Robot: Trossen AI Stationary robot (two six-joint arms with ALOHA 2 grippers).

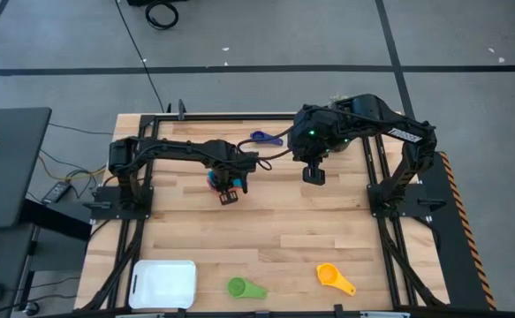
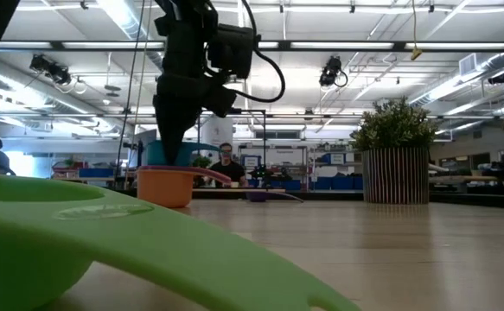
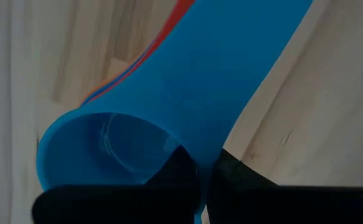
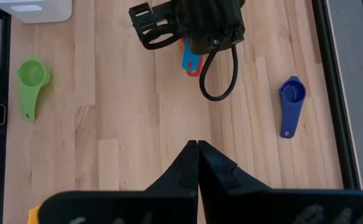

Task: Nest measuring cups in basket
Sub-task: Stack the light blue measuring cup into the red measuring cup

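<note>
- Left pincer (image 1: 229,196) grasps the bright blue plastic measuring cup (image 3: 169,93) over the wooden desk (image 1: 284,230).
- Right pincer (image 4: 198,146) clenched, holding nothing.
- Shallow white rectangular plastic basket (image 1: 162,283) sits at the desk's corner, nothing inside.
- Green scoop (image 1: 244,288) and yellow scoop (image 1: 333,277) lie beside it.

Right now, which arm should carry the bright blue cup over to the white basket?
Left. Its gripper is already shut on the blue cup, and the basket lies on the left arm's side. The right gripper hangs shut and empty over bare table.
</note>
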